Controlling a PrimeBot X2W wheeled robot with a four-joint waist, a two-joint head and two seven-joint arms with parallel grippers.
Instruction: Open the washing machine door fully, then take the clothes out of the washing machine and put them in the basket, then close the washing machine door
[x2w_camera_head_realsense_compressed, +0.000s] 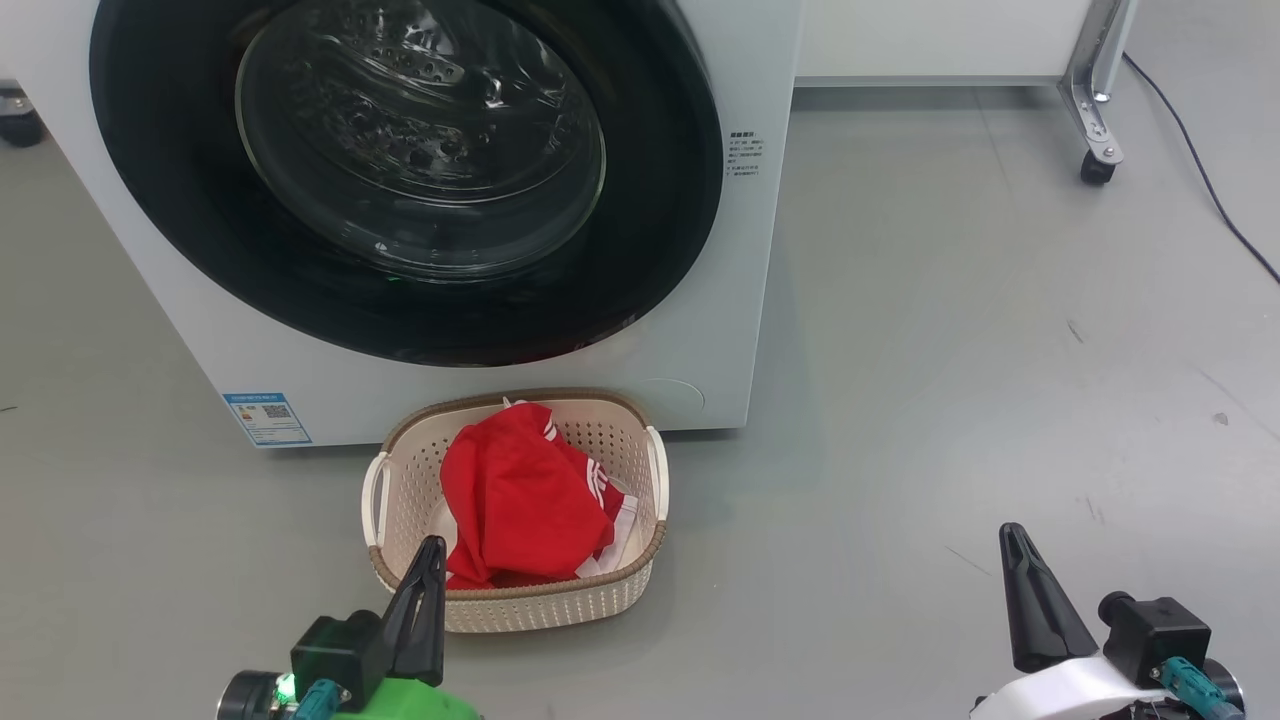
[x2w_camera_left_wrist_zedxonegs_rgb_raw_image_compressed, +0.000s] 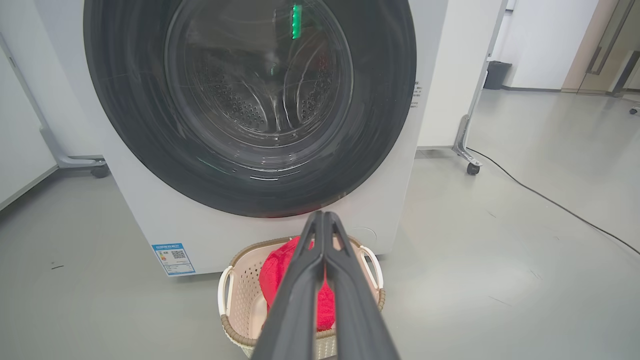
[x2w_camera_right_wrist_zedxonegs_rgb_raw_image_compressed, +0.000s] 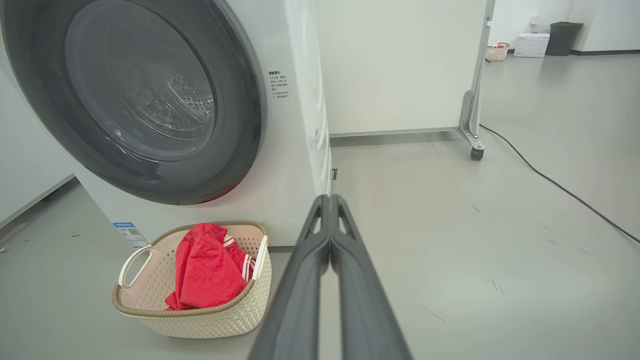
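Note:
The white washing machine stands ahead with its round black-rimmed door flat against its front, closed. On the floor right before it sits the cream basket, with the red white-striped clothes heaped inside. My left gripper hovers shut and empty near the basket's front rim. Off to the right, over bare floor, my right gripper is shut too, holding nothing.
Grey floor spreads to the right. A white panel on a wheeled metal foot stands behind the machine, and a black cable trails across the floor at far right. A dark bin stands far back.

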